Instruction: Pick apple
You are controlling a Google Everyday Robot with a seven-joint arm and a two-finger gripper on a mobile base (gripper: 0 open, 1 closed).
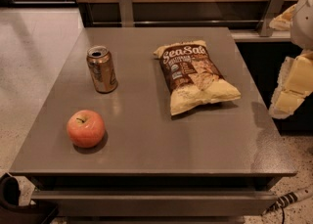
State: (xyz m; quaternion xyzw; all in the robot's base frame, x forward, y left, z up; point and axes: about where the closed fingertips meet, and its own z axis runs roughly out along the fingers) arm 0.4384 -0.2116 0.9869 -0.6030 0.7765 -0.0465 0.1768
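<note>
The apple (85, 128), round and pinkish-red with yellowish patches and a short dark stem, sits on the front left of the grey table (146, 140). My gripper (289, 95) hangs at the far right of the camera view, beyond the table's right edge and above the floor. It is far from the apple and holds nothing that I can see.
A bronze drink can (101, 69) stands upright behind the apple. A brown and yellow chip bag (195, 76) lies at the table's middle right. A wooden wall with metal brackets (124, 7) runs behind the table. A dark object (14, 203) sits at the bottom left.
</note>
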